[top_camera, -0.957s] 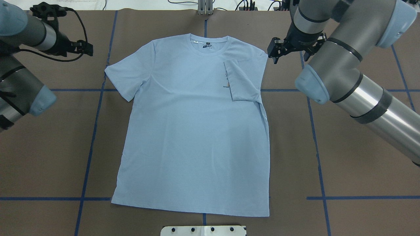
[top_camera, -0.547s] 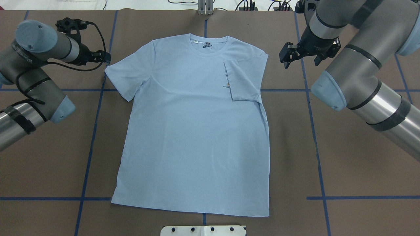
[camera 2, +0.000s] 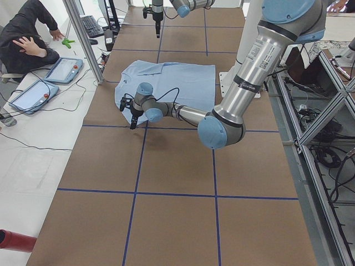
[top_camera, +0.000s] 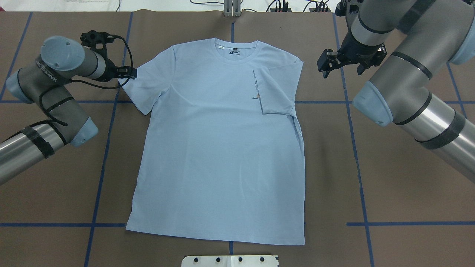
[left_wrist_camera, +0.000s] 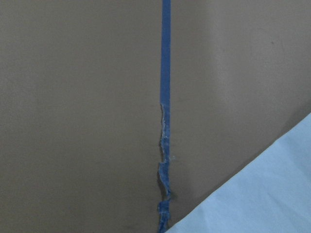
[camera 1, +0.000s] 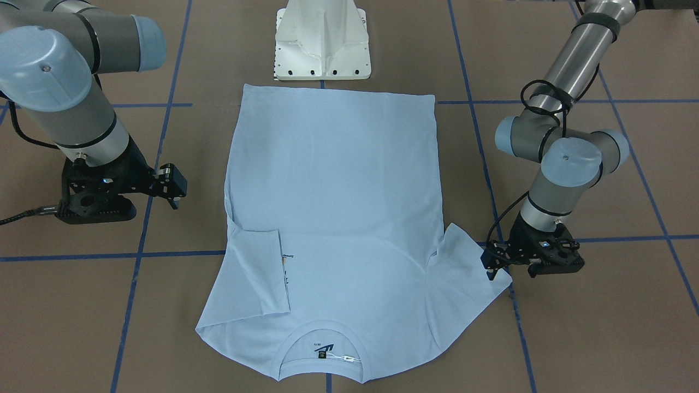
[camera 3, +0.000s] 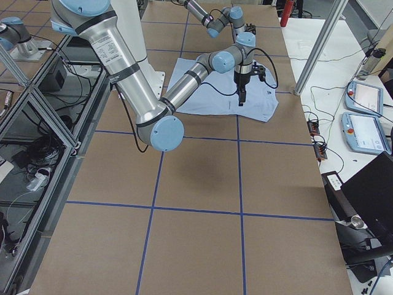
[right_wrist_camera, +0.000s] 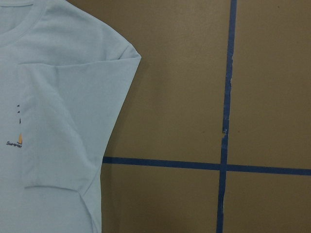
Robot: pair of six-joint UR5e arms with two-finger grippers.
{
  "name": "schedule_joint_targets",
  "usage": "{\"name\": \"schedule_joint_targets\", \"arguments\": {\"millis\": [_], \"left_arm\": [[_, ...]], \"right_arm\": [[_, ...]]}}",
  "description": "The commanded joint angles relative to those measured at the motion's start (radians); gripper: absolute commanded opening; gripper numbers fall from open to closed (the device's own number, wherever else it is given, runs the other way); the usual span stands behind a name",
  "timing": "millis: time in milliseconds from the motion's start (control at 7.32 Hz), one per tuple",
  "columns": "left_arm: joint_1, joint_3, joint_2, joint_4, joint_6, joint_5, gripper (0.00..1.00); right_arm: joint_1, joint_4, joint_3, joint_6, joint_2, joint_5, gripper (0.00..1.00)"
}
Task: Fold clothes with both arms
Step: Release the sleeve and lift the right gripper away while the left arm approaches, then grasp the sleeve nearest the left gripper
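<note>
Midway across the brown paper-covered worktop point(top_camera: 393, 193), the light blue short-sleeved T-shirt point(top_camera: 219, 148) lies flat, collar toward the edge opposite the robot, one sleeve point(top_camera: 276, 91) folded onto the chest. The left black two-finger gripper point(top_camera: 130, 72) sits at the spread sleeve point(top_camera: 144, 87); the right black two-finger gripper point(top_camera: 326, 66) hovers just beside the folded shoulder. Both grippers' jaws stand apart

T-shirt point(top_camera: 219, 148) flat at table point(top_camera: 389, 185) centre, hem point(top_camera: 215, 237) toward pedestal base point(camera 1: 322, 41), collar point(top_camera: 237, 61) away, left gripper point(top_camera: 130, 73) at spread sleeve point(top_camera: 143, 87) corner, right gripper point(top_camera: 324, 67) beside folded-in sleeve point(top_camera: 276, 92), apart.
</note>
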Motion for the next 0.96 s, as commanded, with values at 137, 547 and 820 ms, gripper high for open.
{"name": "schedule_joint_targets", "arguments": {"millis": [137,547,820], "left_arm": [[0.001,0.022,-0.010,-0.008,0.001,0.002,0.71],[0.001,0.020,-0.008,-0.008,0.008,0.002,0.44],[0.001,0.020,-0.010,-0.008,0.010,0.002,0.17]], "right_arm": [[-0.001,0.001,-0.008,0.002,0.002,-0.001,1.00],[-0.003,0.072,-0.057,0.005,0.002,-0.001,1.00],[0.002,0.079,-0.065,0.000,0.004,-0.001,1.00]]}}
